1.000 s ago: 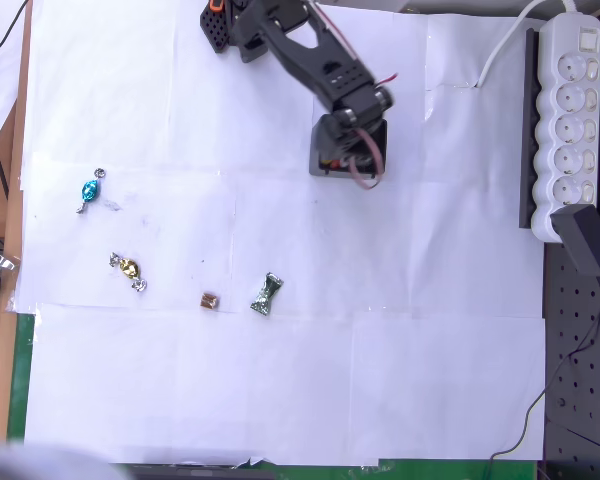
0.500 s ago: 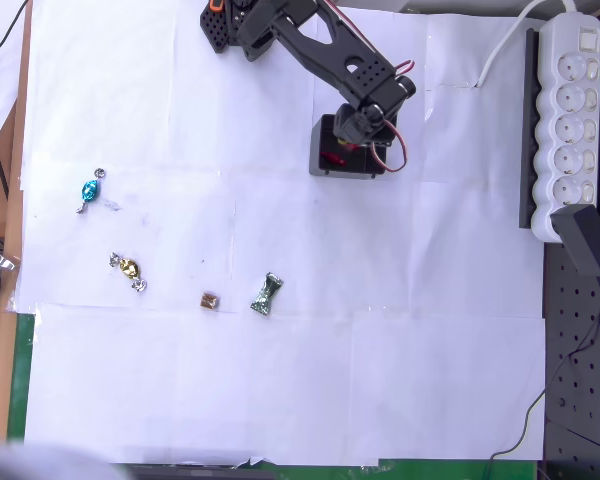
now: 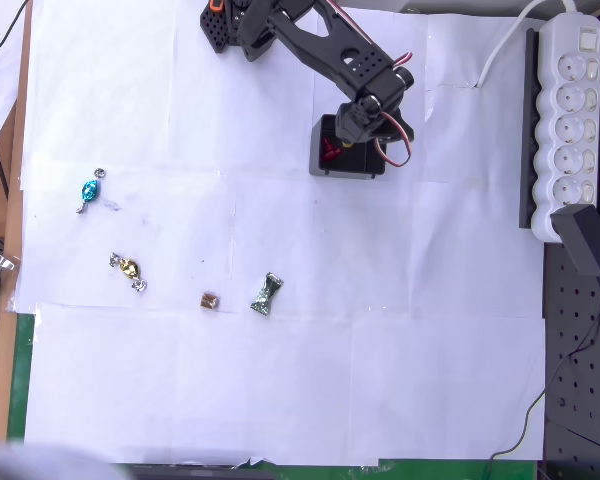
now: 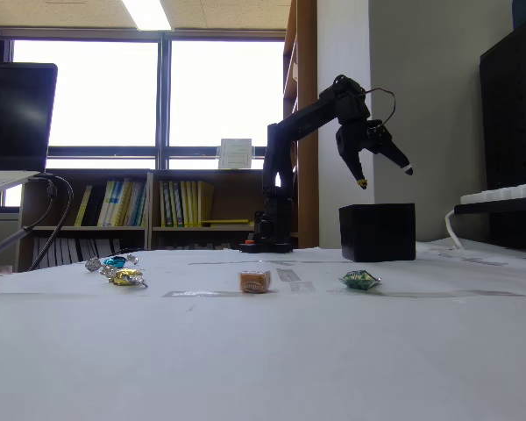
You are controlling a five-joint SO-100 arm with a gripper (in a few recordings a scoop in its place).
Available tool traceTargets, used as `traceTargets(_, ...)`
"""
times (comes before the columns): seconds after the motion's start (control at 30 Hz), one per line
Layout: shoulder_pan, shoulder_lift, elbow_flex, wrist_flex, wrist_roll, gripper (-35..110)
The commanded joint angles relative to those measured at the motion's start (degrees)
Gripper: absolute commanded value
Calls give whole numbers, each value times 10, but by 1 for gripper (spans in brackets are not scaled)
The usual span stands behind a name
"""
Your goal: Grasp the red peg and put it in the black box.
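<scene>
Presently the gripper (image 4: 387, 173) is held above the black box (image 4: 378, 232), its two fingers spread apart and empty in the fixed view, a stance suited to a release. Red is seen on the box floor in the overhead view, probably the red peg (image 3: 331, 150). The box sits toward the table's (image 3: 280, 390) far edge.

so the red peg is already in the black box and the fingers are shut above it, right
Not quite. The red peg does lie in the black box, as the overhead view shows, but the gripper above the box is open: the fixed view shows its fingers spread apart with nothing between them.
</scene>
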Motion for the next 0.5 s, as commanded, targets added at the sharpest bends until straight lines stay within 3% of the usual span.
traceTargets(0.0, 17, -116, -23, 9, -27, 22)
traceTargets(0.07, 26, -198, -76, 7, -86, 0)
traceTargets(0.47, 288, -727, -685, -186, -407, 0)
